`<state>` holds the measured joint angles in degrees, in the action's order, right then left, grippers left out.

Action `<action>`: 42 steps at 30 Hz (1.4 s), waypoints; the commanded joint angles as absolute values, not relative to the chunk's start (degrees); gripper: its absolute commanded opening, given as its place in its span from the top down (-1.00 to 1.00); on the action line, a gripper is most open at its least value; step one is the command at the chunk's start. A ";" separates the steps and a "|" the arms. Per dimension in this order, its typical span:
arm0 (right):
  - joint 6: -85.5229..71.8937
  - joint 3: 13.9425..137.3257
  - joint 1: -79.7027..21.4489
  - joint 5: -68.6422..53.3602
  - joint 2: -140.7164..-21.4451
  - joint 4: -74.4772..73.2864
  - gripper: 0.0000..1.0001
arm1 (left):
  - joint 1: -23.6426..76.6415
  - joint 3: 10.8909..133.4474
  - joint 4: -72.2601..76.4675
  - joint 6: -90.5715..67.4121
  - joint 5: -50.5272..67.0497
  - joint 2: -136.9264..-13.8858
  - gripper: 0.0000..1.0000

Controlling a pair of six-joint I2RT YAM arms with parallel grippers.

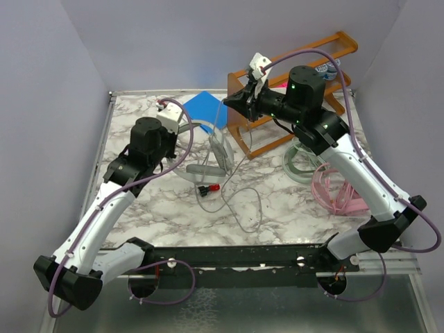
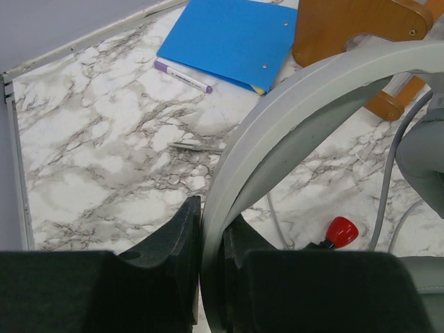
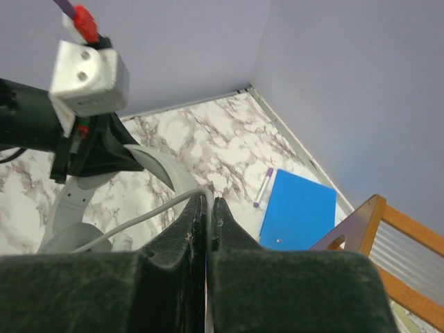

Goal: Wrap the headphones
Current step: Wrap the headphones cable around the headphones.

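The silver-grey headphones (image 1: 220,154) are held up above the table's middle, and my left gripper (image 1: 179,154) is shut on their headband (image 2: 291,111), which runs up between the pads (image 2: 182,236). My right gripper (image 1: 229,102) is raised above the table's back, shut on the thin grey cable (image 3: 139,218) that trails down toward the headband (image 3: 156,163). More of the cable lies in loose loops on the marble in front of the headset. The mint green headphones (image 1: 302,165) and the pink headphones (image 1: 338,193) lie under the right arm.
A small red-and-black object (image 1: 208,188) lies just in front of the grey headset. A blue folder (image 1: 208,107) and a purple pen (image 2: 182,75) are at the back. A wooden rack (image 1: 291,90) stands at the back right. Purple walls close in the table.
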<state>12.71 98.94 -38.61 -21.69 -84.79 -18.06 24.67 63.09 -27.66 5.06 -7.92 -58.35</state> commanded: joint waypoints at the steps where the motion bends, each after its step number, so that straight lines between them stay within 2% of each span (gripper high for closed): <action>1: 13.40 102.38 -38.45 -27.02 -84.86 -12.30 0.99 | 25.63 63.12 -26.39 2.29 -5.48 -59.98 1.00; 5: 11.64 101.64 -39.04 -31.39 -84.18 -9.79 0.99 | 25.80 63.54 -23.53 -1.90 -3.97 -62.73 1.00; 12: 12.26 103.73 -39.22 -23.45 -84.93 -11.85 0.99 | 27.21 64.13 -18.40 -9.42 -3.44 -68.34 1.00; 16: 12.51 100.25 -39.28 -24.86 -82.33 -10.34 0.99 | 27.16 72.31 -23.51 -19.57 -9.09 -76.27 1.00; 23: 13.11 98.35 -39.27 -27.07 -78.99 -10.10 0.99 | 27.16 81.66 -30.60 -28.83 -6.80 -86.86 1.00; 26: 12.97 97.14 -39.21 -22.63 -77.71 -8.91 0.99 | 27.24 83.85 -30.11 -29.79 -3.40 -88.63 1.00; 34: 21.26 101.28 -39.20 -2.76 -81.46 -14.90 0.99 | 28.77 75.53 -24.65 -21.09 -2.34 -82.11 1.00; 42: 25.89 102.15 -39.20 -0.63 -84.47 -18.91 0.99 | 30.93 66.32 -27.99 -5.87 -1.64 -69.13 1.00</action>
